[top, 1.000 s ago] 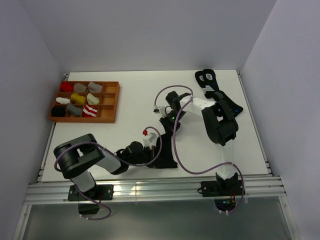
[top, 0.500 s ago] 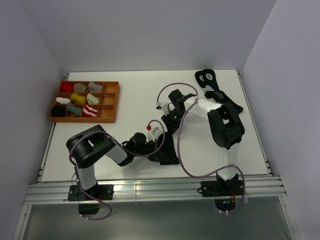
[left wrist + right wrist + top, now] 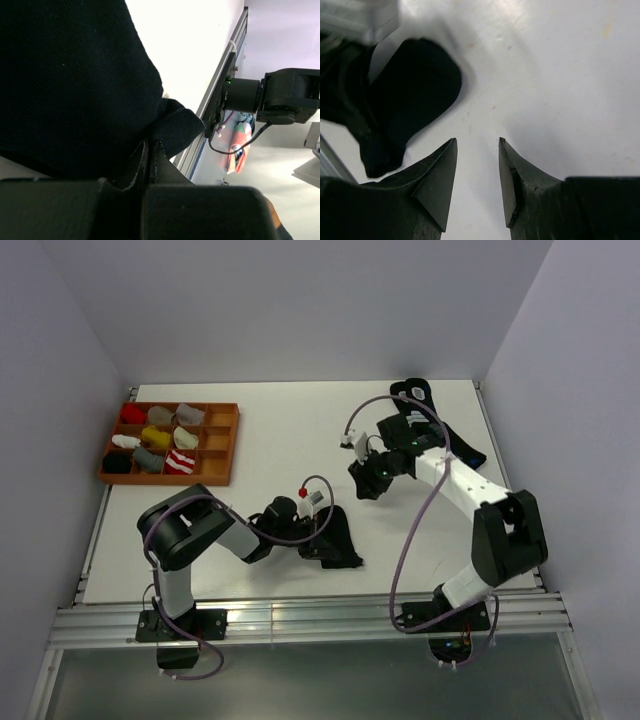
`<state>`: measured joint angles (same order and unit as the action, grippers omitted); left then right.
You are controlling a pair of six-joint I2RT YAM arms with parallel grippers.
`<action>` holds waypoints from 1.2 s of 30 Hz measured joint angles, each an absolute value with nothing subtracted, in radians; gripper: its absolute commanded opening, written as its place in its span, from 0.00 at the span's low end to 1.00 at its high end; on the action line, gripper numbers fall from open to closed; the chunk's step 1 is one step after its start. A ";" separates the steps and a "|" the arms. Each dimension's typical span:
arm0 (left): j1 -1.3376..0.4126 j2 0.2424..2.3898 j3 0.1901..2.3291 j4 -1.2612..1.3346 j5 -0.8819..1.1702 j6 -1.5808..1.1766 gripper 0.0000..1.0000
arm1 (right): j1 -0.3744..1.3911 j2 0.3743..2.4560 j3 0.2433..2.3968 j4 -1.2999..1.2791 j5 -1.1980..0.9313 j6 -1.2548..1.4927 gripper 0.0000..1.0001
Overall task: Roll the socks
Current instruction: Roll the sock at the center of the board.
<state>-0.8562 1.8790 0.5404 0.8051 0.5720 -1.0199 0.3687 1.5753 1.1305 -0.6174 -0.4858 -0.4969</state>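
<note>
A plain black sock (image 3: 338, 543) lies bunched near the table's front middle. My left gripper (image 3: 316, 531) is shut on its edge. In the left wrist view the black sock (image 3: 75, 75) fills the upper left of the frame, with its fabric pinched at my left gripper (image 3: 150, 146). My right gripper (image 3: 364, 482) hangs open, up and to the right of the sock, holding nothing. The right wrist view shows the right gripper (image 3: 477, 145) over bare table, with the black sock (image 3: 415, 90) off to its upper left. A red-and-white striped sock (image 3: 181, 462) sits bundled in a tray compartment.
A brown compartment tray (image 3: 231, 443) at the back left holds several small sock bundles. Dark socks with white rings and blue marks (image 3: 414, 396) lie at the back right, partly under the right arm. Grey walls stand on three sides; a metal rail (image 3: 300, 620) runs along the front.
My right gripper opened, let go of the black sock and swung back to the right. The left gripper stayed shut on the sock and shifted slightly right.
</note>
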 measured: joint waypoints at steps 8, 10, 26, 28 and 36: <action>-0.808 1.916 0.567 0.778 0.672 -1.018 0.00 | 0.384 1.365 0.902 -0.659 -0.550 -0.735 0.53; -0.801 1.916 0.579 0.751 0.688 -1.015 0.00 | 0.400 1.303 0.850 -0.668 -0.555 -0.783 0.53; -0.773 1.915 0.669 0.530 0.756 -0.963 0.00 | 0.794 1.103 0.642 -0.614 -0.498 -0.887 0.64; -0.770 1.915 0.672 0.517 0.761 -0.962 0.00 | 0.831 1.104 0.630 -0.587 -0.472 -0.877 0.64; -0.761 1.915 0.682 0.483 0.776 -0.949 0.00 | 0.932 1.169 0.620 -0.477 -0.392 -0.844 0.61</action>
<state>-0.7609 1.9148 0.6823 0.4828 0.7761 -0.9489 0.9321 1.1687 0.6205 -0.4770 -0.3920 -0.8444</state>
